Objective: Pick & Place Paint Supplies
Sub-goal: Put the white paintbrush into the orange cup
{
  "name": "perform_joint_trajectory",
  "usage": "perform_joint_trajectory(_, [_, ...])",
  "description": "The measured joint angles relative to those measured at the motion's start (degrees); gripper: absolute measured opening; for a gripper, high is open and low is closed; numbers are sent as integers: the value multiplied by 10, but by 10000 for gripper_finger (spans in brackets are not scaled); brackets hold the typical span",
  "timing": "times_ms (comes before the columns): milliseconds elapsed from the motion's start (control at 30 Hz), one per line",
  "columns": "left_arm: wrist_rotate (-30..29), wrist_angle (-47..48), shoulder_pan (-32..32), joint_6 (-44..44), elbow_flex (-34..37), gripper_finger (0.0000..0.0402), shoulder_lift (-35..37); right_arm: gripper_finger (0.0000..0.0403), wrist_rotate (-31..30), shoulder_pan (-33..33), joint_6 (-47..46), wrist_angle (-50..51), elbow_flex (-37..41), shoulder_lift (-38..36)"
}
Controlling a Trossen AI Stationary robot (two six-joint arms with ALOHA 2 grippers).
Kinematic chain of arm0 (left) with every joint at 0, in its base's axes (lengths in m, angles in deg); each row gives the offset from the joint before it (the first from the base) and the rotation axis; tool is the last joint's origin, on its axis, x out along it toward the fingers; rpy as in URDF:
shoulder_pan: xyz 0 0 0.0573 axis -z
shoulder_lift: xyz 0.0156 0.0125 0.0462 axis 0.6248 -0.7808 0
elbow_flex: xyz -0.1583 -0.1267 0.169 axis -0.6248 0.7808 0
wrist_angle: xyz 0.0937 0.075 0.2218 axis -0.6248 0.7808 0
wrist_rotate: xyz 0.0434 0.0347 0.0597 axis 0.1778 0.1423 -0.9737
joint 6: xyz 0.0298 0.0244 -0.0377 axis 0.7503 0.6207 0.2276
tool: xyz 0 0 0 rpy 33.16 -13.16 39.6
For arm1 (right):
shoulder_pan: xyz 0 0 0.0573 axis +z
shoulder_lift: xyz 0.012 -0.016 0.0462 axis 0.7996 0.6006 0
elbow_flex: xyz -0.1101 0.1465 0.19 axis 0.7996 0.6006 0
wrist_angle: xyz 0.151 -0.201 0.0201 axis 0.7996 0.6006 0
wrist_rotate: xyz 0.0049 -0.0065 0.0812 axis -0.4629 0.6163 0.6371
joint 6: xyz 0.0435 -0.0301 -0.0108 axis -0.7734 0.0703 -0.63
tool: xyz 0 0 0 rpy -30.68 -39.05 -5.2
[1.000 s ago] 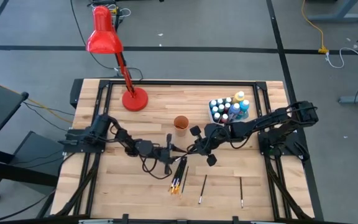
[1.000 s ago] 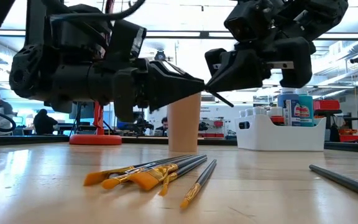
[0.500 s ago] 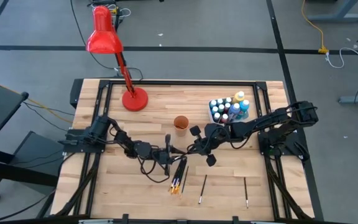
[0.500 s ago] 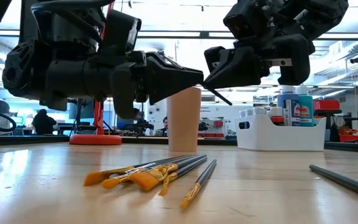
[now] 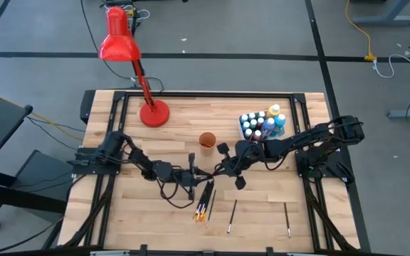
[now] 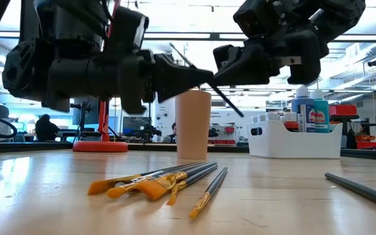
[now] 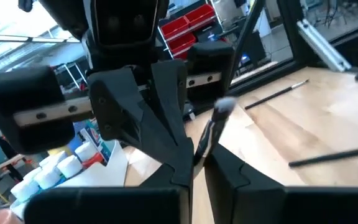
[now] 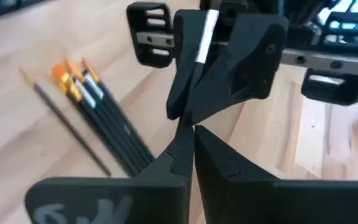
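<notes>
Above the middle of the table the left gripper [image 5: 199, 173] and right gripper [image 5: 216, 171] meet tip to tip. Both have their fingers pressed together on one thin brush [image 6: 207, 81], which slants between them in the air; its pale end shows in the left wrist view [image 7: 224, 107]. Just below the grippers a bundle of brushes [image 6: 155, 181] lies on the wood, orange ends fanned out. Two single brushes [image 5: 231, 216] lie nearer the table's front edge, one [image 5: 286, 219] well off to the right gripper's side. Behind the grippers stands the cup [image 5: 206, 141]. Beyond the right gripper sits the tub [image 6: 292, 140] holding the bottles [image 5: 262, 123].
</notes>
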Motion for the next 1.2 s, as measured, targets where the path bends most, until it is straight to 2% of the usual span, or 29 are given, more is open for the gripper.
perform_joint_trajectory(133, [-12, 14, -6, 1, -1, 24, 47, 17, -68, 0, -30, -26, 0, -5])
perform_joint_trajectory(200, [-25, 51, -14, -4, -1, 24, 79, 18, -109, 0, -31, -21, 0, -18])
perform_joint_trajectory(433, [-31, 297, -54, -98, -1, 27, 245, 22, -226, 1, -55, 117, -1, -152])
perform_joint_trajectory(633, [-31, 425, -105, -146, -1, 26, 354, 58, -254, 1, -113, 222, -1, -236])
perform_joint_trajectory(767, [-27, 494, -138, -184, -2, 26, 376, 103, -255, 1, -149, 272, -1, -253])
perform_joint_trajectory(933, [-6, 570, -169, -238, -1, 26, 360, 153, -254, 1, -184, 308, -1, -247])
perform_joint_trajectory(1067, [2, 570, -175, -253, -1, 30, 348, 175, -254, 1, -185, 309, 0, -243])
perform_joint_trajectory(1200, [6, 565, -175, -249, -1, 52, 348, 183, -254, 1, -184, 305, 0, -243])
